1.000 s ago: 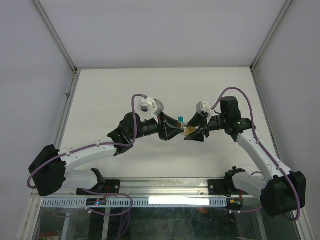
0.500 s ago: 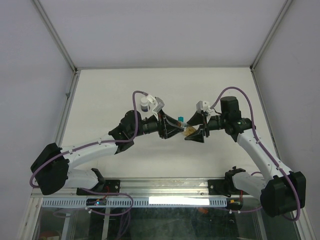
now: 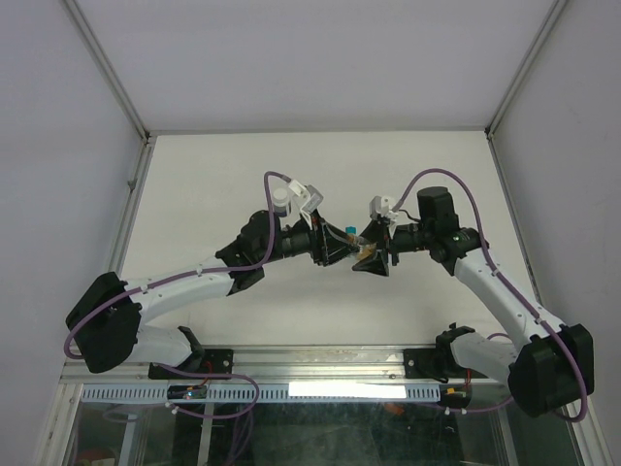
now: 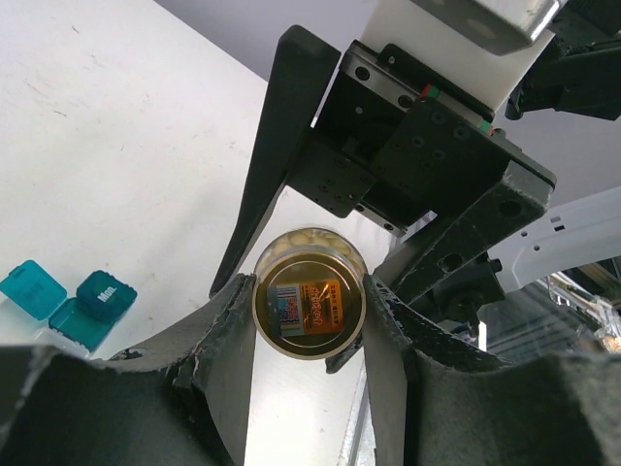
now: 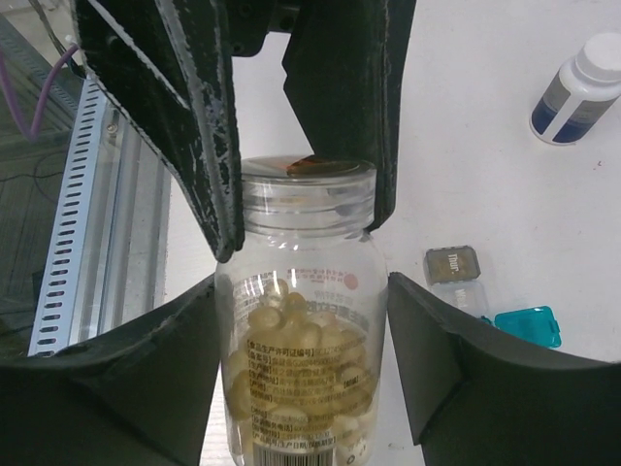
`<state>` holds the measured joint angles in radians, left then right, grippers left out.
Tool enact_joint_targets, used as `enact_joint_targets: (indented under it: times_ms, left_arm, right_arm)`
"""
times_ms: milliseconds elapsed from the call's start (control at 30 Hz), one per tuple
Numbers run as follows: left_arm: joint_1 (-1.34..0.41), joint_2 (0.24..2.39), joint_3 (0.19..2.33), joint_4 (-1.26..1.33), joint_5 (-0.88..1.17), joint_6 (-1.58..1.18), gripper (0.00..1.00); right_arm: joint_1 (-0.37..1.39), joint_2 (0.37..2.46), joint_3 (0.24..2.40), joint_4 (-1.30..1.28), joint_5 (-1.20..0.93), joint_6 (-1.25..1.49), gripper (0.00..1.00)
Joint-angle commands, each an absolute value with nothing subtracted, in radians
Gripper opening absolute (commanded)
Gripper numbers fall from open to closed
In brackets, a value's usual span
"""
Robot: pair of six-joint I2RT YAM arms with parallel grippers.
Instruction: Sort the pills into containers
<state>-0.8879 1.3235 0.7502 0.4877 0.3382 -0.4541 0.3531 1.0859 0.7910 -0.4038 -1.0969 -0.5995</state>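
A clear pill bottle (image 5: 301,359) full of yellow softgels is held in the air between both grippers (image 3: 360,251). My right gripper (image 5: 301,330) is closing around its body. My left gripper (image 4: 309,313) is shut on its clear cap (image 4: 309,306), its two fingers standing on either side of the cap in the right wrist view. The teal-blue container (image 4: 97,303) lies open on the table with its lid (image 4: 34,289) beside it, and also shows in the top view (image 3: 350,230). The grey container (image 5: 452,262) lies next to a teal piece (image 5: 527,325).
A white bottle with a blue label (image 5: 577,92) stands on the table beyond the containers. The table's near metal rail (image 5: 92,214) runs along the left of the right wrist view.
The right gripper and the bottle have shifted a little to the left, towards the left gripper. The left wrist has turned slightly. The left gripper has closed a little, and the right gripper is open wider.
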Motion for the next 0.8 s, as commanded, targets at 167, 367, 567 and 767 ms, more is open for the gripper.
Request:
enact_joint_targets:
  times_ms: [167,367,567,767]
  left_arm:
    - [-0.87,1.319,0.798,0.552,0.326,-0.484,0.0]
    - [-0.841,1.301,0.756,0.625,0.368,-0.524,0.11]
    - [-0.771,1.258,0.643,0.823,0.496,-0.62,0.9]
    - [-0.74,1.22,0.583,0.913,0.617,-0.553,0.99]
  right_arm:
    - [0.38,1.094,0.838,-0.359,-1.054,-0.576,0.46]
    - [0.38,1.101,0.869,-0.419,-1.094,-0.61,0.0]
    - [0.344,1.095,0.885,-0.472,-1.18,-0.635,0.0]
    - [0.326,1.099,0.887,-0.512,-1.193,-0.688,0.0]
